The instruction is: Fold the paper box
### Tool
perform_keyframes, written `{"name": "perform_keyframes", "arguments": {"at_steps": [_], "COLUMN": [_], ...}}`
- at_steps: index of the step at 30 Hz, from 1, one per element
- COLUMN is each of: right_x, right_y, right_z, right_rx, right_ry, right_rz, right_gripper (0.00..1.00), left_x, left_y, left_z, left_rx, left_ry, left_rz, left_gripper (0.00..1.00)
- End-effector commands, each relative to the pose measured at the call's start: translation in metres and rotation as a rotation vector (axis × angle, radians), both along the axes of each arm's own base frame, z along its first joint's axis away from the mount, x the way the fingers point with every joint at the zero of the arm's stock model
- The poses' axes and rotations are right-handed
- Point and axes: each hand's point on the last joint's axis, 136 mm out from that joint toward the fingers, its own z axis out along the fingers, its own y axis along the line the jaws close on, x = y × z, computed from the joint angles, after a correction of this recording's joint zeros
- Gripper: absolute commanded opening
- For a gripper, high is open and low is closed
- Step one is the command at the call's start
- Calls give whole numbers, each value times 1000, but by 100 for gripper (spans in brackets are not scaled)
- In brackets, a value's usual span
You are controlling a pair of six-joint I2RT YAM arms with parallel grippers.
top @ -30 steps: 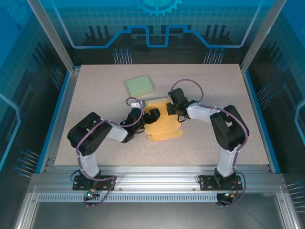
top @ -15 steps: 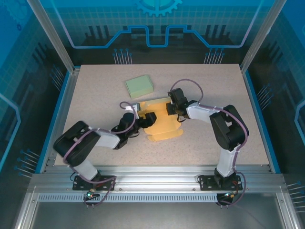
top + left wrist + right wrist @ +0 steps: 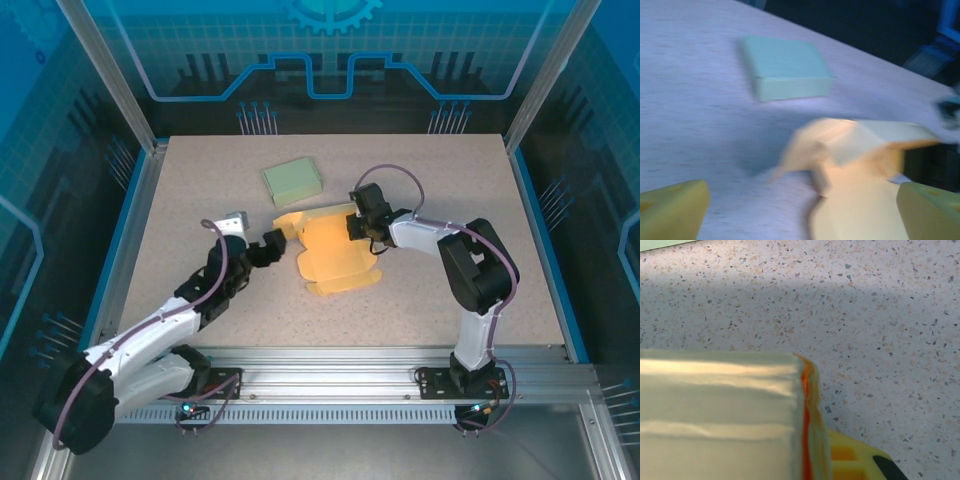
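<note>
The yellow paper box [image 3: 335, 255] lies part-folded in the middle of the table, its left flap standing up. My left gripper [image 3: 271, 246] hangs just left of it, apart from it and open. In the blurred left wrist view its yellow fingertips [image 3: 673, 210] stand wide apart, with the paper box [image 3: 860, 170] ahead and to the right and nothing between them. My right gripper [image 3: 362, 226] is shut on the box's far right wall. The right wrist view shows that pale wall [image 3: 720, 415] pinched edge-on beside one yellow finger [image 3: 855, 460]; the other finger is hidden behind the paper.
A closed pale green box [image 3: 293, 181] lies behind and left of the yellow one, also seen as the green box [image 3: 785, 67] in the left wrist view. The speckled table [image 3: 440, 180] has blue rails along both sides and a metal frame at the near edge.
My left gripper has opened, let go of the box's left side and drawn back to the left as it rose. The box's left flap has sprung up. The right gripper has kept its hold.
</note>
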Motion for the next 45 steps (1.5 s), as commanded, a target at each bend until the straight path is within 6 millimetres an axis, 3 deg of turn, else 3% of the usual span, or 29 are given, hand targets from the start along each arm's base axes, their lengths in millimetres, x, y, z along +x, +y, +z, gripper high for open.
{"name": "perform_keyframes", "arguments": {"at_steps": [1, 6, 11, 16, 29, 45], "right_x": [-29, -29, -29, -29, -29, -29], "right_y": [1, 1, 2, 0, 1, 2], "right_z": [-36, -37, -36, -34, -33, -35], "right_rx": [-28, -27, -25, -31, -30, -25], "right_ry": [142, 144, 143, 134, 132, 138], "right_rz": [25, 27, 30, 28, 31, 32], "right_gripper": [0, 0, 0, 0, 0, 0], "left_x": [0, 24, 56, 74, 58, 55], "left_y": [46, 61, 36, 8, -54, -95], "left_z": [-25, -46, -61, -75, -78, -71], "left_rx": [137, 195, 166, 80, 107, 82], "left_ry": [133, 239, 325, 343, 304, 239], "left_rz": [128, 142, 46, -42, -239, -401], "left_gripper": [92, 87, 82, 79, 79, 68]}}
